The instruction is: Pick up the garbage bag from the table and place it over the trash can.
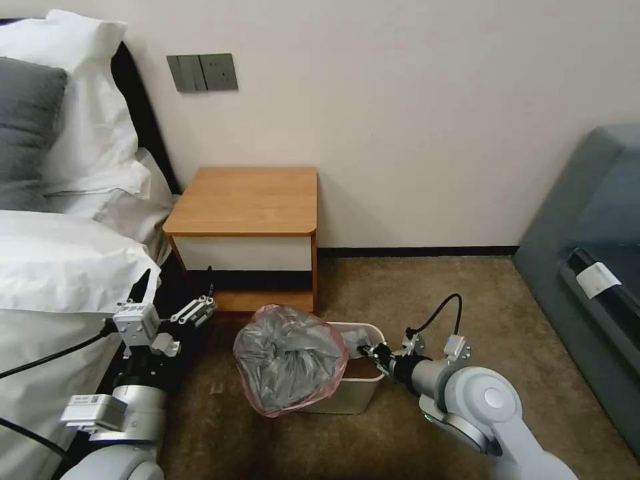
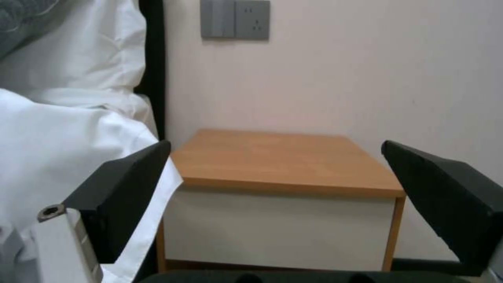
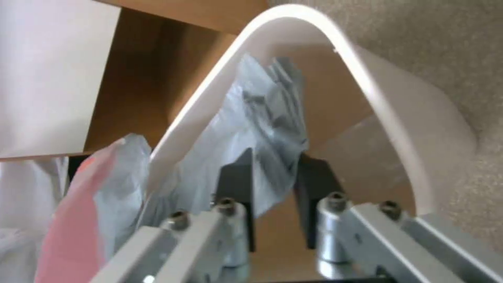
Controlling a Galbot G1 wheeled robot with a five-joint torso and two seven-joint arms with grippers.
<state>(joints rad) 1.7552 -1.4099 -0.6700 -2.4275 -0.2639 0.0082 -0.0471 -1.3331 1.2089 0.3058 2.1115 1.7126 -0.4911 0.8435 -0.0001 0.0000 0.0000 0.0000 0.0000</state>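
While left gripper idles agape, right gripper releases garbage bag inside trash can rim.

The garbage bag covers the left part of the trash can, so that side of the rim is hidden in the lower middle of the head view. The lower shelf of the table is dark and partly behind the bag. In the right wrist view a fold of bag lies between the fingers of the right gripper; contact is hard to judge. The bed is cut by the left edge.
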